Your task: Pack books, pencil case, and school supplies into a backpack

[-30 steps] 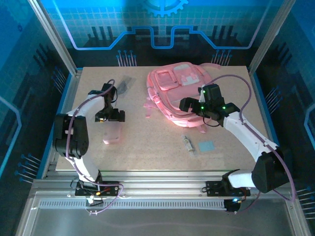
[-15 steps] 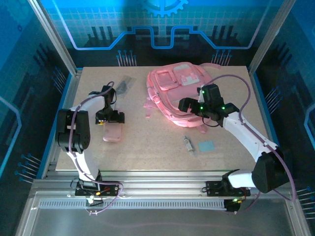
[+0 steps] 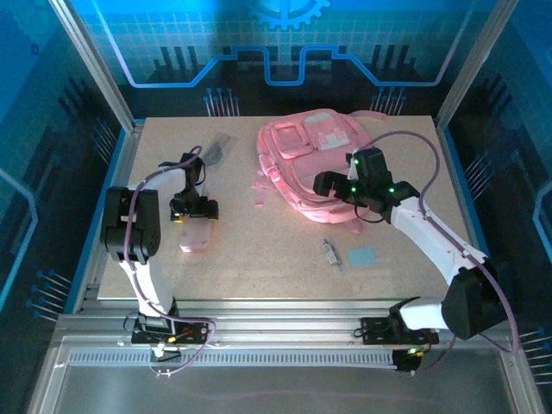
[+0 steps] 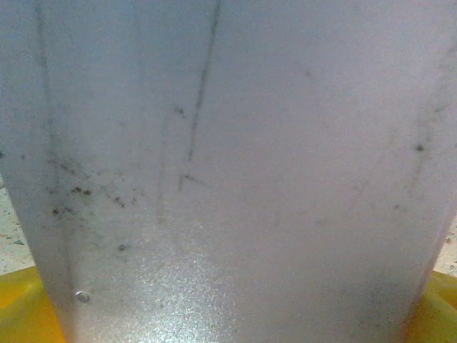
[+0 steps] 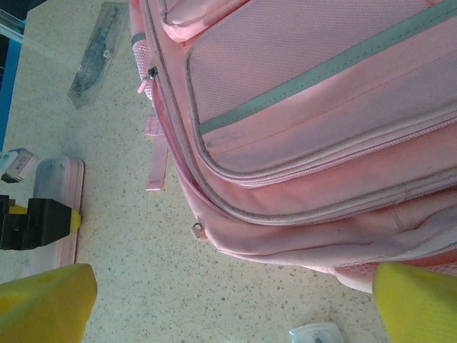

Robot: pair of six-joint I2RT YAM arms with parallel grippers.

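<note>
Two arms are seen from above. The left gripper (image 3: pixel 191 210) is set down on the far end of the pencil case (image 3: pixel 197 239), which lies flat on the worktop (image 3: pixel 259 276), well apart from the backpack (image 3: pixel 315 159). The right gripper (image 3: pixel 321 184) is held above the pack. A whitish tube (image 3: pixel 329 252) and a light-blue pad (image 3: pixel 362 256) lie just in front of the pack, and a dark grey item (image 3: pixel 217 148) lies at the far left.

From the left wrist, the pale pouch is seen very close, with the yellow fingers (image 4: pixel 16 307) spread wide at either edge of it. Whether they are pressed against it or merely straddle it cannot be told. A flat, smooth pouch taken by one end is judged likely to slip out, or to droop and drag across the worktop when lifted.

From the right wrist, that arm's own fingertips are parted with nothing between them — released. The pack's zips appear to be drawn closed, a zip pull (image 5: pixel 196 230) hanging at the lower seam. If no compartment is opened first, the pouch would be pushed against shut fabric and the pack shoved aside. A loose strap (image 5: pixel 157 153) lies close by — a snag for a low approach.
</note>
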